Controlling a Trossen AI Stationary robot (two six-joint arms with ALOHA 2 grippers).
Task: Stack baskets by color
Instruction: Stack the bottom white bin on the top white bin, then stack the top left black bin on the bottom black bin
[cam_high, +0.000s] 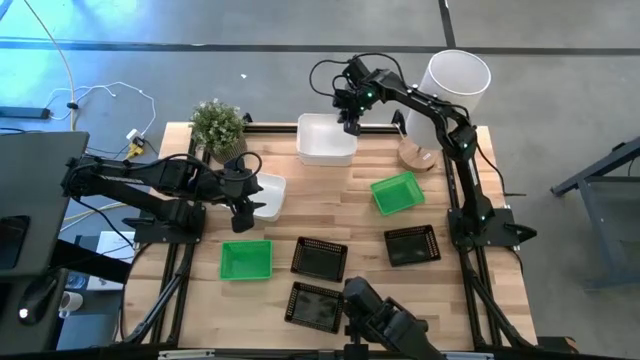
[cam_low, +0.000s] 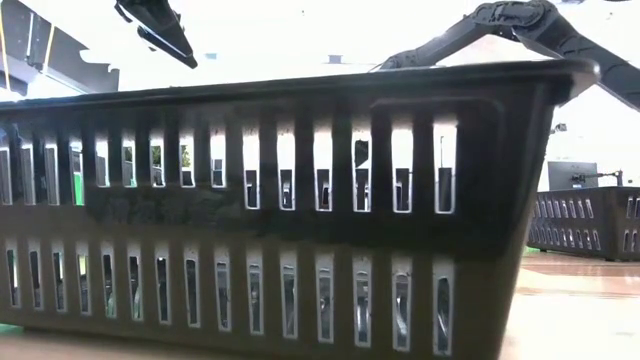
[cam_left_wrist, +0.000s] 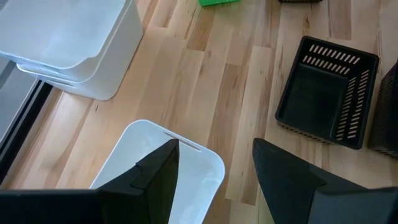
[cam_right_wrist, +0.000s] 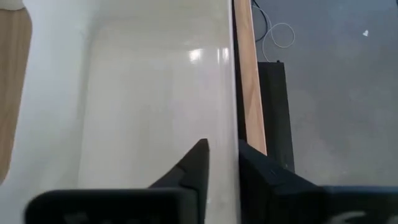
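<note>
From above, the right gripper (cam_high: 350, 127) straddles the far rim of the stacked white baskets (cam_high: 326, 140), while the left gripper (cam_high: 244, 208) hovers over a lone white basket (cam_high: 268, 196). Left wrist: jaws wide above its rim. Right wrist: fingers (cam_right_wrist: 198, 163) narrowly parted astride the thin wall. Light, stiff, glossy plastic, likely slippery; the rim looks the best hold.

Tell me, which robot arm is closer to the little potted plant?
The left. Its end effector hovers over a white basket just in front of the potted plant. The right end effector is farther away, at the rim of the white basket stack beside the plant.
</note>
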